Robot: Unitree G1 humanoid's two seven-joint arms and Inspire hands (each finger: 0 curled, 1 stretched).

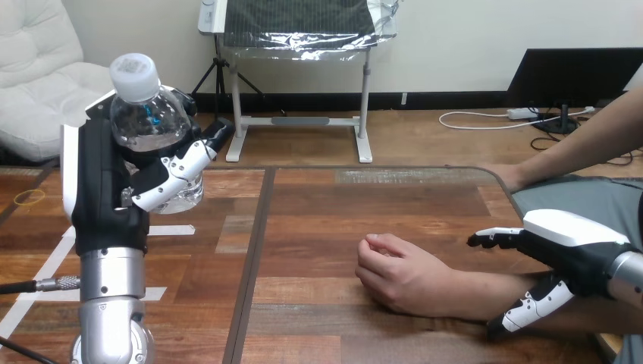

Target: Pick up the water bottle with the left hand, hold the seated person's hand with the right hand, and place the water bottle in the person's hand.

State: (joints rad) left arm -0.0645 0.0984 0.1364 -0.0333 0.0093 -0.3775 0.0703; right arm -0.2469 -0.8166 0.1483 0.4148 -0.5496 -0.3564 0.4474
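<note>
A clear water bottle (pixel 148 120) with a white cap stands upright in the air at the view's left. My left hand (pixel 106 189) is shut on it, with fingers curled round its lower body. The person's hand (pixel 394 269) rests on the wooden table (pixel 318 205) right of centre as a loose fist, knuckles pointing left. My right hand (pixel 565 254) sits at the person's forearm (pixel 470 292), behind the wrist. Its fingers (pixel 497 239) reach out fairly straight over the far side of the forearm, and its thumb (pixel 531 307) lies at the near side. No grip shows.
The person's other hand (pixel 506 176) rests at the table's far right edge. White tape strips (pixel 170 230) lie on the left part of the table, and a yellow rubber band (pixel 30 197) lies at the far left. A dark seam (pixel 254 250) runs down the tabletop.
</note>
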